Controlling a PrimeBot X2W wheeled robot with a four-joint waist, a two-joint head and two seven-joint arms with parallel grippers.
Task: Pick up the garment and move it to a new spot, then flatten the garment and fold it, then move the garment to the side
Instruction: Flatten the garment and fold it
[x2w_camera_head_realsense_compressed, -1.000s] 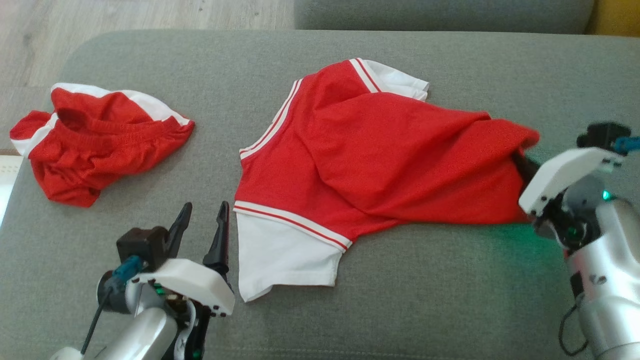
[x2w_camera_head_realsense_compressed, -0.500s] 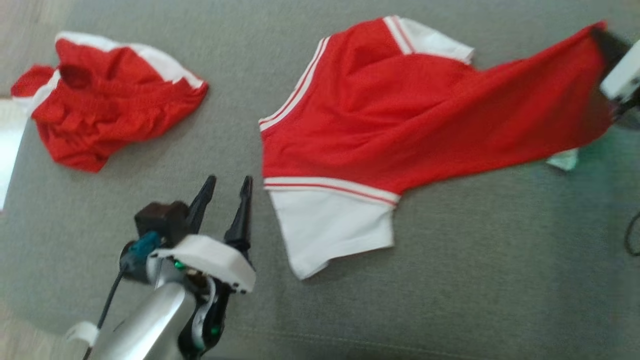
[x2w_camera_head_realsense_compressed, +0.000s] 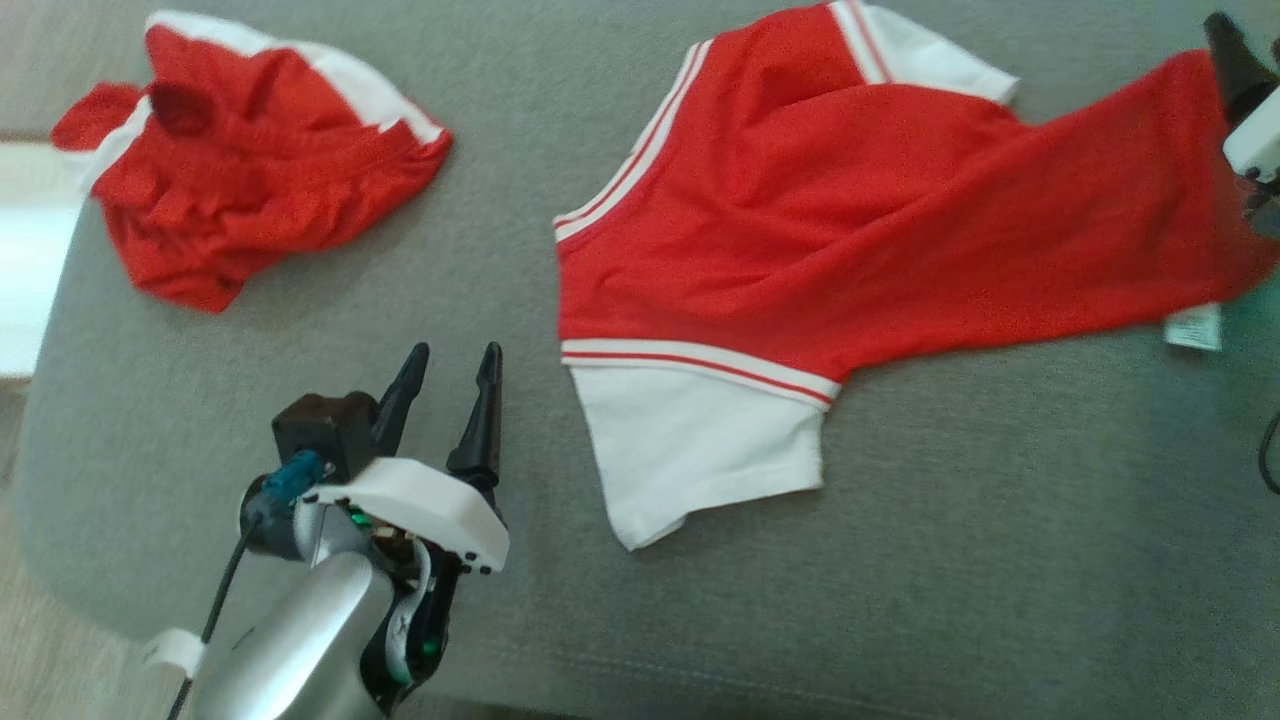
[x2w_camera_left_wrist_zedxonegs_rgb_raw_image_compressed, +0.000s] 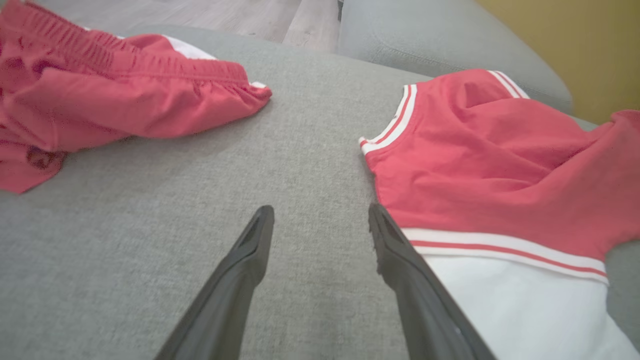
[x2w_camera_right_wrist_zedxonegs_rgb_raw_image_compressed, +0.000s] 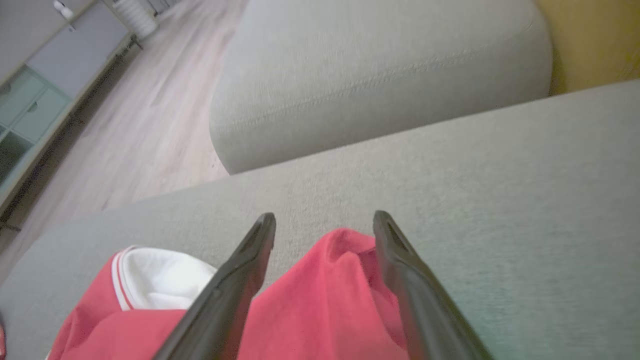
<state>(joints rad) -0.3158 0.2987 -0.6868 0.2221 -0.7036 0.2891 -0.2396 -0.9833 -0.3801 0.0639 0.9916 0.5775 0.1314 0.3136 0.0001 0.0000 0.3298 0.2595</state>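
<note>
Shirt (x2w_camera_head_realsense_compressed: 800, 230): red with white sleeves, lies spread on the grey sofa cushion (x2w_camera_head_realsense_compressed: 900, 580), right of centre. Points its white-striped neckline (x2w_camera_head_realsense_compressed: 640, 150) to the left and its hem to the right. Shows the near sleeve (x2w_camera_head_realsense_compressed: 700, 450) lying flat and the far sleeve (x2w_camera_head_realsense_compressed: 930, 60) partly under the red body. Runs in long slanting creases from the middle out to the far right corner of the hem. Carries a small white label (x2w_camera_head_realsense_compressed: 1192, 327) at the near right end of the hem.

Left gripper (x2w_camera_head_realsense_compressed: 454, 352): hovers over bare cushion, just left of the near sleeve. Stands with fingers spread and nothing between them. In the left wrist view, overlaps the sleeve's edge with one finger; cannot tell whether touching.

Right gripper (x2w_camera_right_wrist_zedxonegs_rgb_raw_image_compressed: 324, 216): sits at the far right corner of the hem. Stands with fingers parted wide, a raised fold of red cloth between them and not pinched; cannot tell whether the cloth brushes a finger.

Shorts (x2w_camera_head_realsense_compressed: 250, 180): red with white side panels and a gathered waistband. Lie crumpled at the far left of the cushion, well apart from the shirt.

Beyond the cushion: a second grey cushion (x2w_camera_right_wrist_zedxonegs_rgb_raw_image_compressed: 380, 75) and wooden floor (x2w_camera_right_wrist_zedxonegs_rgb_raw_image_compressed: 140, 115).
</note>
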